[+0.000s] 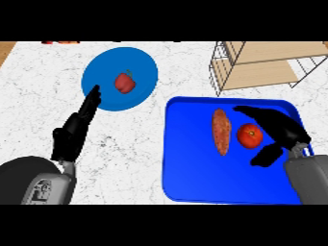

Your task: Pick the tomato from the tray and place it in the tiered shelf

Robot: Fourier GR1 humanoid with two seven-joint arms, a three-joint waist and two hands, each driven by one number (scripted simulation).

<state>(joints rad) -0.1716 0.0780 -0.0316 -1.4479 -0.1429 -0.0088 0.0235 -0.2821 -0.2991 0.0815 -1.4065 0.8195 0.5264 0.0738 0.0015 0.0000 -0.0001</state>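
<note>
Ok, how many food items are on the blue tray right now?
2. A tomato lies right of centre on the tray, beside the right hand; a long sweet potato lies just left of it. The hand could hide something small.

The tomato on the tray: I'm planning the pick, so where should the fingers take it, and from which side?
Grip the tomato across its round middle, coming from the right, where the right hand already sits open beside it. The sweet potato lies close along its left, leaving little room there. Its round body offers no handle, so opposite sides suit best.
</note>
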